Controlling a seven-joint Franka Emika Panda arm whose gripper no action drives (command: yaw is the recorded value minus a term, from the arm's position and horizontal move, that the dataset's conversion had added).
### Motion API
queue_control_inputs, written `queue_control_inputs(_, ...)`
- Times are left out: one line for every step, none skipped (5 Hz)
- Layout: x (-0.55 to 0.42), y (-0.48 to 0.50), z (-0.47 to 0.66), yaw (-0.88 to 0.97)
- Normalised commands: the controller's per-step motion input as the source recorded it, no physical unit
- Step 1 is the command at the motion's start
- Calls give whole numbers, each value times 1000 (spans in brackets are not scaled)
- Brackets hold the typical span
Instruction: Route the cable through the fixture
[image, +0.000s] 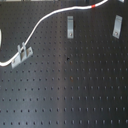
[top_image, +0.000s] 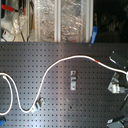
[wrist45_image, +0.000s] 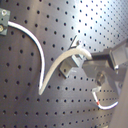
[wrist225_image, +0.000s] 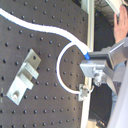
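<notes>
The white cable (top_image: 50, 70) is draped across the black pegboard (top_image: 60, 100), passing one clip (image: 21, 54). The gripper (wrist45_image: 95, 62) is seen clamped partway along it.

The board (image: 75, 90) looks like matt black perforated metal. The clips (image: 70, 26) are dull silvery metal. The cable (top_image: 55, 66) looks like smooth white plastic, with a red band (top_image: 96, 59).
</notes>
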Motion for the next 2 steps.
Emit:
queue_control_inputs(7,9,0,0)
queue_control_inputs(89,119,3,0)
